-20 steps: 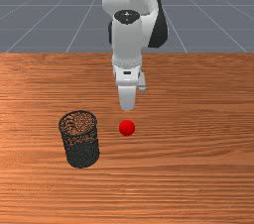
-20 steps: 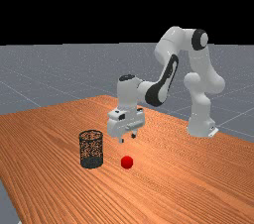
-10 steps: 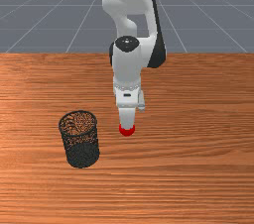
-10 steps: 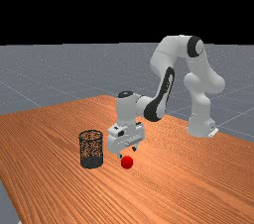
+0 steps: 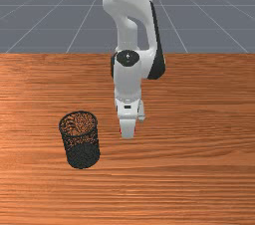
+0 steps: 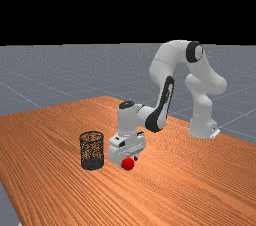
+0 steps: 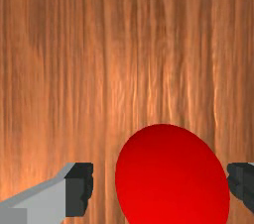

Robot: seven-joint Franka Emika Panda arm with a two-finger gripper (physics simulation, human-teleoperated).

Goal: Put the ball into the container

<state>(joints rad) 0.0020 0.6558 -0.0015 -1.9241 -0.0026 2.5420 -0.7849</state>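
In the far view my gripper (image 6: 128, 161) is low over the table, its fingertips around the level of the red ball (image 6: 128, 164). The wrist view has the gripper (image 7: 160, 187) open, with the ball (image 7: 171, 178) between the fingers: a gap separates it from one finger, while the other is very near or against it. From the front, the hand hides most of the ball, leaving a thin red sliver at the left side. The container, a black mesh bin (image 5: 82, 156), stands upright on the front view's left of the gripper, apart from it.
The wooden table (image 5: 199, 169) stretches out around the ball and the bin. The bin's open rim (image 6: 92, 133) rises higher than the ball, a short way to the far view's left of my hand.
My hand has come down and toward the front camera, from above and behind the ball to around it. The ball and the bin have not moved.
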